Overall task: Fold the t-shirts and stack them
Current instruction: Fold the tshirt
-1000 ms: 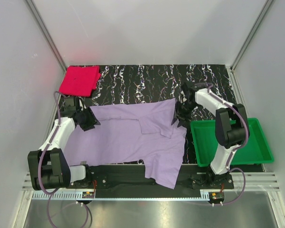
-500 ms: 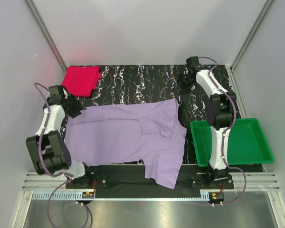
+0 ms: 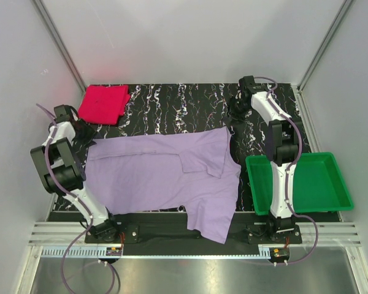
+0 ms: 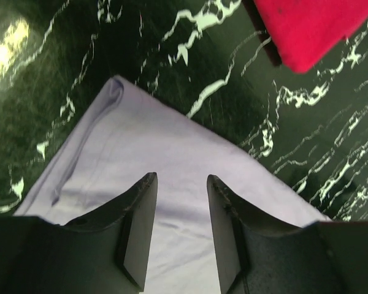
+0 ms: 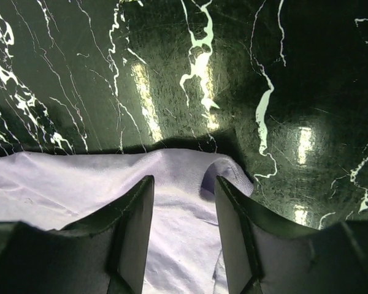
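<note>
The lavender-purple t-shirt [image 3: 153,174] lies spread on the black marbled table, with a folded part near its middle and its lower right hanging over the front edge. The pink-red t-shirt [image 3: 102,103] is a folded square at the back left. My left gripper [image 3: 81,130] hovers open over the lavender shirt's far left corner [image 4: 129,122], jaws apart and empty, with the pink shirt [image 4: 306,24] just beyond. My right gripper [image 3: 236,115] hovers open above the shirt's far right corner [image 5: 227,174], empty.
A green plastic tray [image 3: 331,202] stands at the right front, beside the shirt's right edge. White walls enclose the table on three sides. Bare marbled tabletop [image 3: 184,104] shows behind the shirt.
Both grippers have drawn back from over the lavender shirt to its far corners, the left toward the left wall, the right toward the back. The shirt's far left corner lies as before.
</note>
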{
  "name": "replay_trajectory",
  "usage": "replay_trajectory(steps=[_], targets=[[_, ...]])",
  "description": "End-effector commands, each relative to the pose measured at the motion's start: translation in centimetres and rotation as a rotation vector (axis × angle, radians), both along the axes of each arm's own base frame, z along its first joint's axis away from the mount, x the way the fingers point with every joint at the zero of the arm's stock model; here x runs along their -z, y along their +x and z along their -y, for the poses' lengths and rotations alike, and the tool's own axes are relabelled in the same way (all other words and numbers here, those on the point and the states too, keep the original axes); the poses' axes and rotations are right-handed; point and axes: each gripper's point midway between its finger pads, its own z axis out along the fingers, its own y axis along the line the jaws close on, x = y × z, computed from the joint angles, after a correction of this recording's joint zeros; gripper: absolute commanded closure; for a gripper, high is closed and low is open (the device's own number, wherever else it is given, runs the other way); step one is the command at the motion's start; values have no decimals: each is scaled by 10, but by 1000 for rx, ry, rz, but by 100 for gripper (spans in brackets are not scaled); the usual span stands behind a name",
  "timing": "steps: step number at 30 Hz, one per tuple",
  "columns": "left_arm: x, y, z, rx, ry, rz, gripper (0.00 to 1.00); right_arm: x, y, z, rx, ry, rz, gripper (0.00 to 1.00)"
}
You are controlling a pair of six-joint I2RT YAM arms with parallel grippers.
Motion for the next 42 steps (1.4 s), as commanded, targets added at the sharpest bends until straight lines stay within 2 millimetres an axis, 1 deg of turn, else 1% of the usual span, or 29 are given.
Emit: replay_trajectory(steps=[1, 3, 7, 8, 13, 17, 19, 20, 21, 22, 23, 24, 25, 26, 27, 28, 30, 31, 32, 36, 39, 40, 42], targets=[[-8, 24, -11, -7, 1, 54, 57, 0, 4, -9, -4, 42, 13, 50], [-7, 29, -12, -8, -1, 57, 57, 1, 3, -10, 1, 52, 8, 50], [0, 32, -15, -9, -8, 41, 57, 4, -1, -9, 27, 48, -17, 51], [4, 33, -14, -7, -10, 35, 57, 7, -4, -8, 29, 46, -26, 51], [14, 31, -15, -7, -16, 15, 57, 15, -5, -12, 38, 69, -42, 53], [19, 32, -15, -4, -20, 4, 57, 19, -3, -13, 49, 77, -47, 57], [24, 31, -17, -5, -20, -6, 57, 20, 3, -11, 58, 60, -28, 62], [26, 31, -18, -8, -23, -12, 57, 17, 10, -9, 61, 49, -9, 65], [28, 31, -18, -8, -25, -16, 57, 17, 13, -6, 62, 31, 0, 72], [31, 30, -20, -13, -27, -22, 57, 19, 19, -1, 73, 1, 15, 75], [33, 30, -21, -15, -28, -26, 57, 14, 27, 1, 78, -9, 44, 79], [33, 30, -20, -16, -28, -28, 57, 13, 32, 5, 80, -20, 62, 82], [37, 29, -21, -17, -32, -35, 57, 16, 37, 9, 88, -37, 69, 90], [38, 30, -21, -19, -34, -36, 57, 9, 45, 10, 91, -39, 95, 95], [38, 30, -22, -19, -35, -37, 57, 7, 50, 11, 98, -40, 107, 97], [41, 30, -22, -21, -40, -42, 57, 10, 54, 14, 107, -44, 111, 100], [43, 31, -23, -21, -41, -45, 57, 2, 66, 16, 120, -41, 151, 100], [44, 32, -24, -22, -40, -45, 57, 6, 69, 19, 128, -42, 151, 100], [48, 32, -23, -22, -49, -52, 57, 0, 76, 20, 135, -37, 172, 100], [52, 37, -23, -30, -65, -41, 57, 1, 87, 25, 147, -43, 194, 100], [46, 46, -21, -31, -82, -8, 57, -2, 98, 33, 167, -52, 223, 100], [41, 51, -22, -32, -78, 9, 56, -2, 103, 32, 164, -39, 233, 100], [31, 55, -24, -31, -61, 22, 56, -2, 108, 35, 163, -27, 234, 100]])
